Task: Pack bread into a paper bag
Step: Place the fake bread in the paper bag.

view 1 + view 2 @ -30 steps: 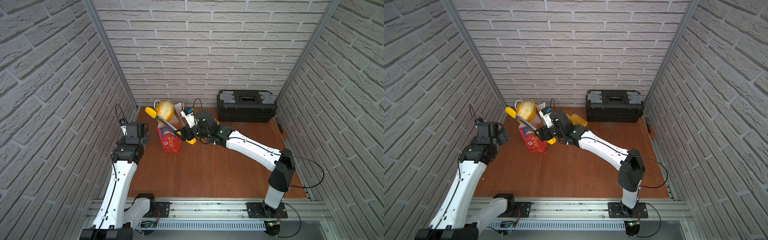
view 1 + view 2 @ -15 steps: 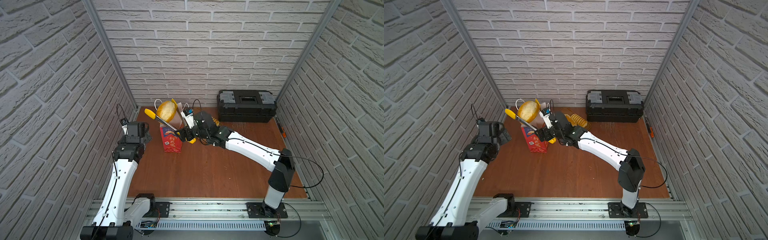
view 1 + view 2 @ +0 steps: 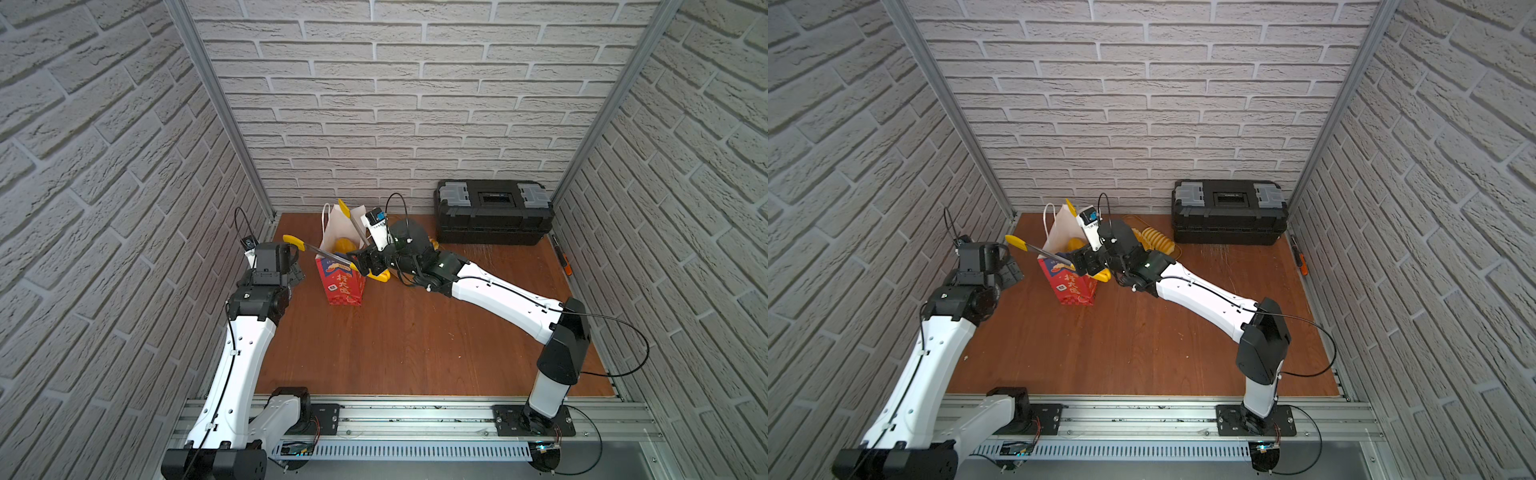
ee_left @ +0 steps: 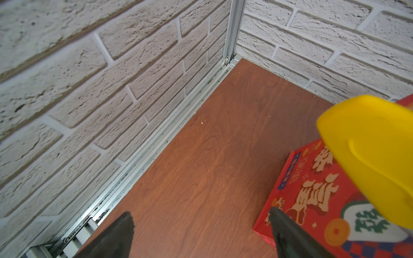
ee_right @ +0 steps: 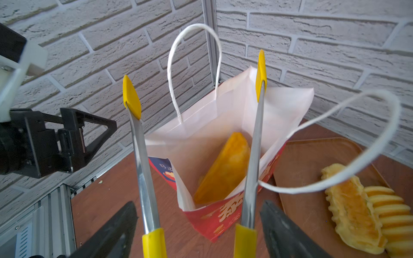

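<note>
The paper bag (image 3: 341, 284) (image 3: 1073, 286) stands upright at the back left, its mouth wide. One golden piece of bread (image 5: 225, 169) (image 3: 344, 244) lies inside it, leaning on a wall. My right gripper (image 5: 199, 202) (image 3: 365, 264) is wide open around the yellow-tipped metal tongs (image 5: 143, 156). The tongs' arms are spread wide over the bag mouth with nothing between them. My left gripper (image 4: 200, 212) (image 3: 297, 270) hangs open and empty just left of the bag (image 4: 312, 189). One yellow tong tip (image 4: 368, 152) reaches out above it.
A wooden tray (image 5: 312, 169) to the right of the bag holds a braided pastry (image 5: 353, 207) and a ridged spiral roll (image 5: 388, 214) (image 3: 1156, 241). A black toolbox (image 3: 492, 212) stands at the back right. An orange-handled tool (image 3: 563, 262) lies along the right wall.
The bread that the tongs held above the bag has dropped inside it. The tongs have spread wide. The left arm has barely moved.
</note>
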Robot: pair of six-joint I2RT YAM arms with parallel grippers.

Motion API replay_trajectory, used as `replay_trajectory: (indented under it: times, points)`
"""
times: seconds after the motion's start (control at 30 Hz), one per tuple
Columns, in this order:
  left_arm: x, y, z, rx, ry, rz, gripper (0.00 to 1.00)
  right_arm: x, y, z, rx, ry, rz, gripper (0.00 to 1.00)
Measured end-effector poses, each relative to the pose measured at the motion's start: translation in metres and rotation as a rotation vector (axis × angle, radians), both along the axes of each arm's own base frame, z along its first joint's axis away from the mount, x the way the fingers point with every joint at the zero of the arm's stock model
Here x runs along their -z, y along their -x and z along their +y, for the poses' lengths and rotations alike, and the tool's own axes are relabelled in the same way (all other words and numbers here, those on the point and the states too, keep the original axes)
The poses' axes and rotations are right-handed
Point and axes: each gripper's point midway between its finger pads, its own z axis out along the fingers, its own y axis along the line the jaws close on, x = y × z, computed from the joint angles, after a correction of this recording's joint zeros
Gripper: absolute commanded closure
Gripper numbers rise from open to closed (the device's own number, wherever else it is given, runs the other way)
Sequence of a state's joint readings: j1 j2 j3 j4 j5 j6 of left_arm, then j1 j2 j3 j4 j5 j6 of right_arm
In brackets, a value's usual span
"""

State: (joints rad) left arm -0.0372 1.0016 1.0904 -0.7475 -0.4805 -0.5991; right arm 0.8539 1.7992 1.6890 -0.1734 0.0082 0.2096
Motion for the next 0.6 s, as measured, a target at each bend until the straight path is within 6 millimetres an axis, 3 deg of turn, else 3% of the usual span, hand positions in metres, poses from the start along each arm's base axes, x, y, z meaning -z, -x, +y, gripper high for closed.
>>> replay_trajectory:
  times: [0.1,0.23,0.6]
  points:
    - [0.000,0.000,0.000,0.000,0.000,0.001,0.03,-0.014,-0.001,0.000,0.001,-0.031,-0.036,0.20]
    - [0.002,-0.001,0.000,0.002,0.003,0.006,0.03,-0.026,0.000,0.000,-0.001,-0.058,-0.062,0.17]
    - [0.003,-0.004,-0.001,0.004,0.007,0.004,0.03,-0.021,-0.002,-0.010,0.018,0.025,-0.099,0.15]
